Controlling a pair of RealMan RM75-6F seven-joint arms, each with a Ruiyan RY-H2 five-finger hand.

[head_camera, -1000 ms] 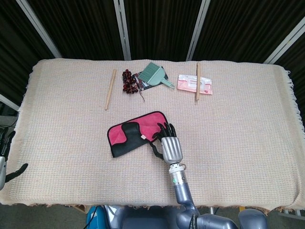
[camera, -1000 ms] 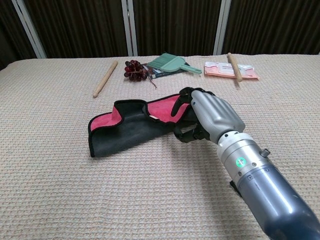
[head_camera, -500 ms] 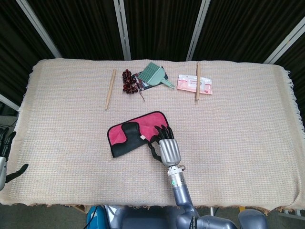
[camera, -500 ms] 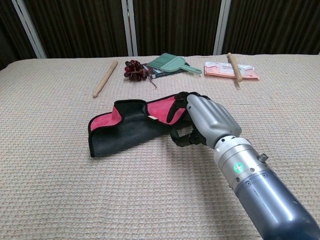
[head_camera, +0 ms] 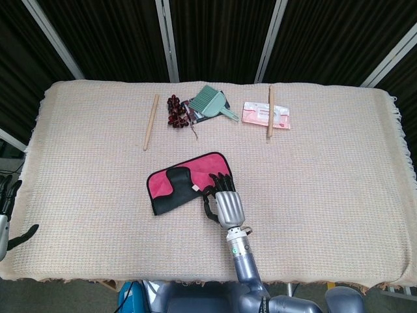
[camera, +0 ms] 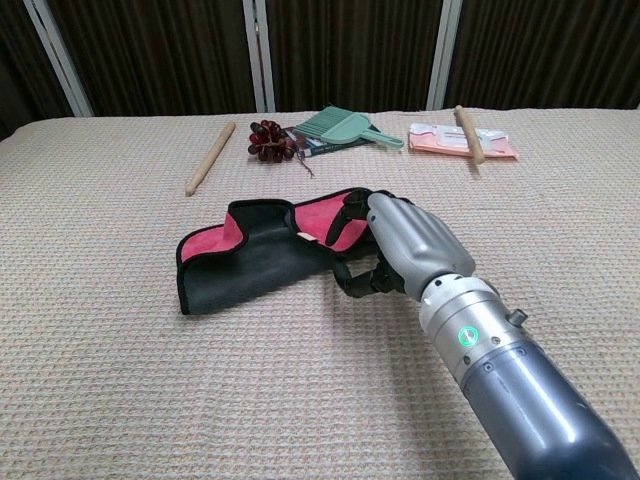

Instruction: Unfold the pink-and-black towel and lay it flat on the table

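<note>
Since the earlier frames the right hand (head_camera: 223, 201) has been drawn back toward the robot and a bit to its left, w/ the towel (head_camera: 184, 183) left where it was. The table (head_camera: 339, 195) is spread wide around both; open cloth is seen on the near side and to the right of the hand. The towel is still folded, its long axis run from upper right to lower left, stretched away to the hand's left. Its right end is overlapped by the fingertips (camera: 352, 212); whether the edge is pinched or only touched cannot be told. The left hand (head_camera: 8, 225) is kept well apart at the table's left edge, open and empty, so the right is judged nearer for the next lift.
</note>
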